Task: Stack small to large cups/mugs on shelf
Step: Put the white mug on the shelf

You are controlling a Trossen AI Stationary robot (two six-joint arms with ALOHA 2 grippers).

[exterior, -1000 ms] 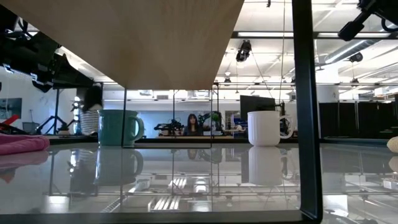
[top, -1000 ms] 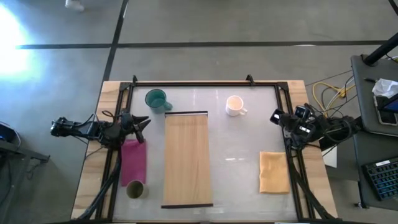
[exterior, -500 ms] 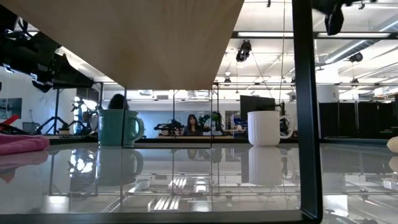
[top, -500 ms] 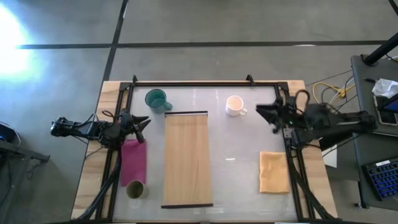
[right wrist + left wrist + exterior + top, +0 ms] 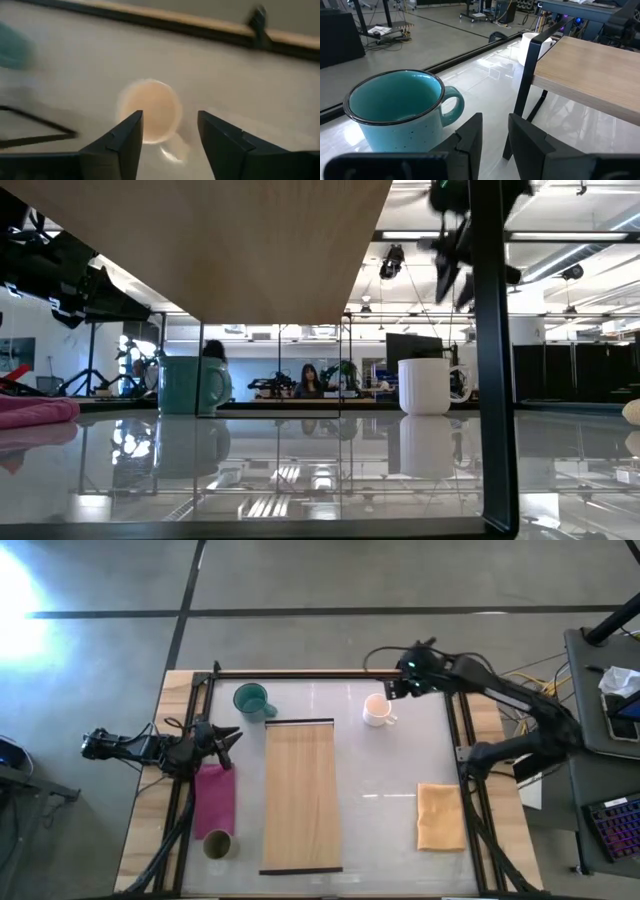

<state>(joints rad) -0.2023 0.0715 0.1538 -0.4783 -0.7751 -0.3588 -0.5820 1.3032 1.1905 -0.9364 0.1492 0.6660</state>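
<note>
The white mug [image 5: 377, 710] stands at the far right of the glass table, and my right gripper [image 5: 398, 687] hovers open above it; in the right wrist view the mug [image 5: 150, 111] lies below the open fingers [image 5: 169, 120]. The teal mug [image 5: 251, 700] stands at the far left, just ahead of my left gripper [image 5: 495, 122], which waits open at the table's left edge [image 5: 228, 740]. A small olive cup [image 5: 217, 844] stands near the front left corner. The shelf [image 5: 300, 796] runs down the table's middle on thin dark legs.
A pink cloth [image 5: 214, 798] lies left of the shelf, between my left gripper and the olive cup. A tan cloth [image 5: 441, 816] lies to the right of the shelf. A black frame [image 5: 330, 673] borders the table.
My right gripper has swung from the table's right edge toward the far edge and to the left, ending above the white mug, and it has opened on the way. The mugs, cup and shelf stay where they were.
</note>
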